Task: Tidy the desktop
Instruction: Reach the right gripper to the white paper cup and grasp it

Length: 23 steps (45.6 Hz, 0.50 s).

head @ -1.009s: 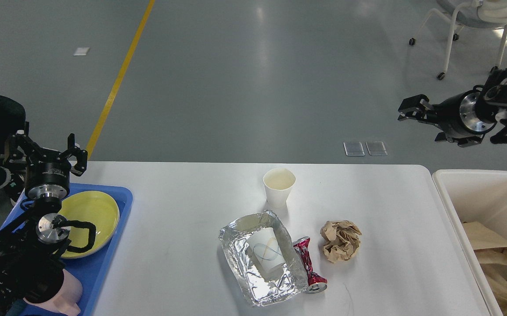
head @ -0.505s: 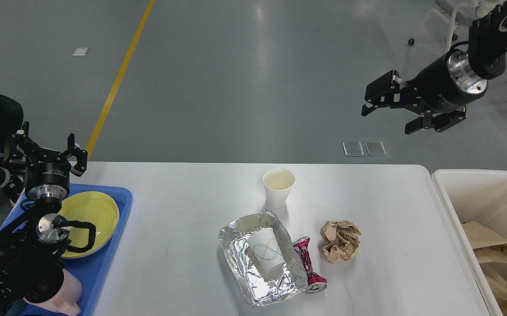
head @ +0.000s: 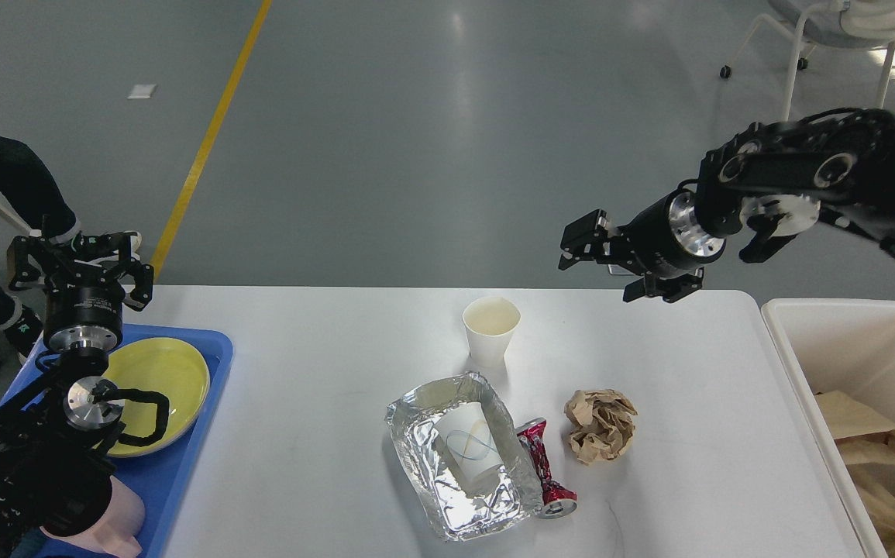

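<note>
Left tool [head: 79, 260], far left of frame, open and empty above the tray [head: 207, 364]: 1 plate [head: 172, 372], 1 pink cup [head: 118, 519]. Desk [head: 315, 434] fills the lower middle: 1 foil pan [head: 455, 457] holding 1 cup [head: 472, 448], 1 upright cup [head: 491, 329], 1 can [head: 544, 469], 1 paper wad [head: 602, 425]. Right tool [head: 606, 260], open and empty, is nearer; upright cup lies down-left of it. 1 bin [head: 842, 349], far right.

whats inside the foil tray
A white paper cup with a looping line print lies on its side inside the foil tray. Whatever lies under the cup is hidden.
</note>
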### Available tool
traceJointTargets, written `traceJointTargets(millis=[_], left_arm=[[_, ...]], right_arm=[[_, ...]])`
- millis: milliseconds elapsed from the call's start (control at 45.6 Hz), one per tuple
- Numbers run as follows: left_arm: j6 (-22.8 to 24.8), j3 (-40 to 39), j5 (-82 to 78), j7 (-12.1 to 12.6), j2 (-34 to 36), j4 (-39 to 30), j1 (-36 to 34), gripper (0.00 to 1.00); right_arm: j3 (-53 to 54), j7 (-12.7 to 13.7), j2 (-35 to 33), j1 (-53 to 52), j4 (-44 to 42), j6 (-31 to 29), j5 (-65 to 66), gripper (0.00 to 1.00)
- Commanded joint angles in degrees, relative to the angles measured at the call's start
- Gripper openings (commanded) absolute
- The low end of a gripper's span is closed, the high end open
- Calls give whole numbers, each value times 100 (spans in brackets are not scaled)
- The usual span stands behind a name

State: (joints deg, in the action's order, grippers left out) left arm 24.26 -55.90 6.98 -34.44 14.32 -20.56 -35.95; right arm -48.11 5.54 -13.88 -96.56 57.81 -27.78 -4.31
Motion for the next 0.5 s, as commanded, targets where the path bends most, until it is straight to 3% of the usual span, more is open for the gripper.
traceJointTargets(millis=[0,483], left_arm=[[0,0,-3,7,0,0,1,97],[0,0,-3,-1,0,0,1,97]], right_arm=[[267,8,420,559,-437,106,0,100],[337,26,1370,1552,-1790,774,-8,100]])
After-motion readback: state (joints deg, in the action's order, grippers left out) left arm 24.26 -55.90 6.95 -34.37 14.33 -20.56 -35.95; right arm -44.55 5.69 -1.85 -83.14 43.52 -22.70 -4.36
